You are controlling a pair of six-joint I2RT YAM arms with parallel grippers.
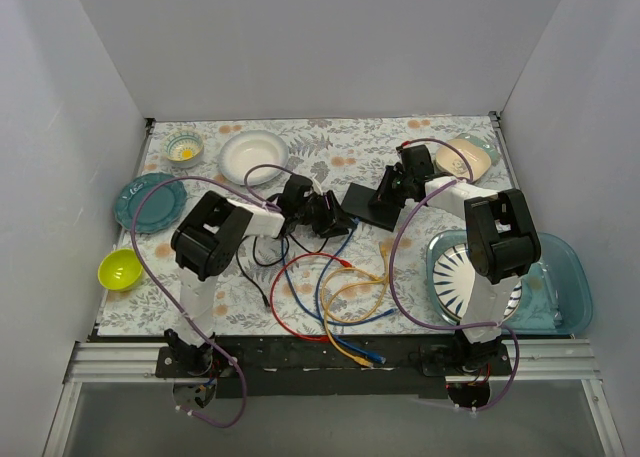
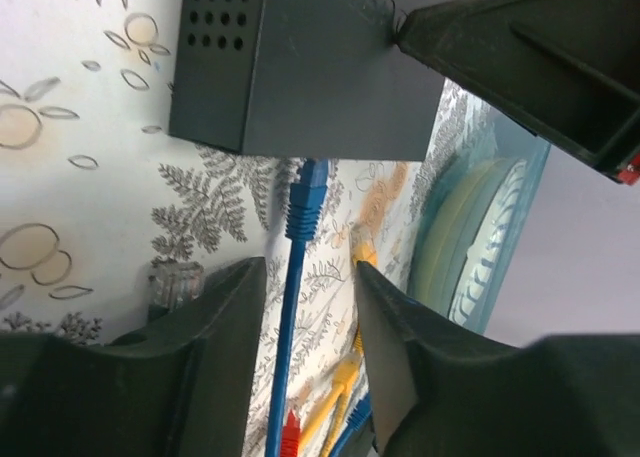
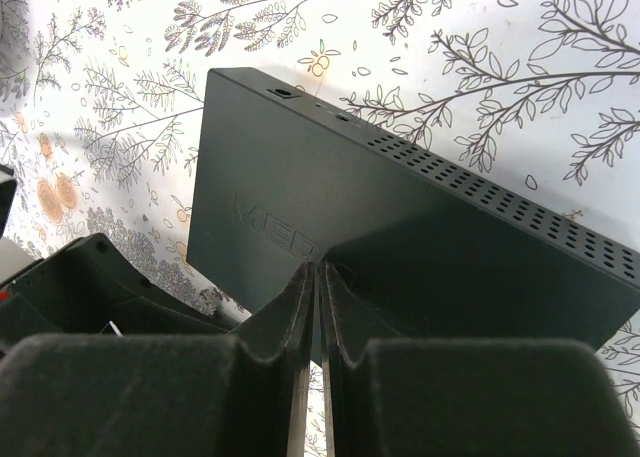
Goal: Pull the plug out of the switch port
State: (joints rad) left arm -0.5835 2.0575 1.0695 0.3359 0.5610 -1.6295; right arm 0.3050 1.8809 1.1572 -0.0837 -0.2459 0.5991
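Observation:
The black switch (image 1: 368, 205) lies flat in the middle of the table. In the left wrist view the switch (image 2: 300, 67) has a blue plug (image 2: 308, 192) meeting its near edge, with the blue cable (image 2: 285, 357) running back from it. My left gripper (image 2: 308, 287) is open. Its fingers (image 2: 230, 317) stand either side of the blue cable, just behind the plug and not touching it. My right gripper (image 3: 317, 272) is shut and empty, its tips resting on the top face of the switch (image 3: 400, 227). It also shows in the top view (image 1: 393, 185).
Red, yellow, blue and black cables (image 1: 330, 297) loop over the near table. A teal tray (image 1: 565, 277) with a striped plate stands at the right. A white bowl (image 1: 253, 155), a teal plate (image 1: 150, 202) and a yellow-green bowl (image 1: 119, 269) are at the left.

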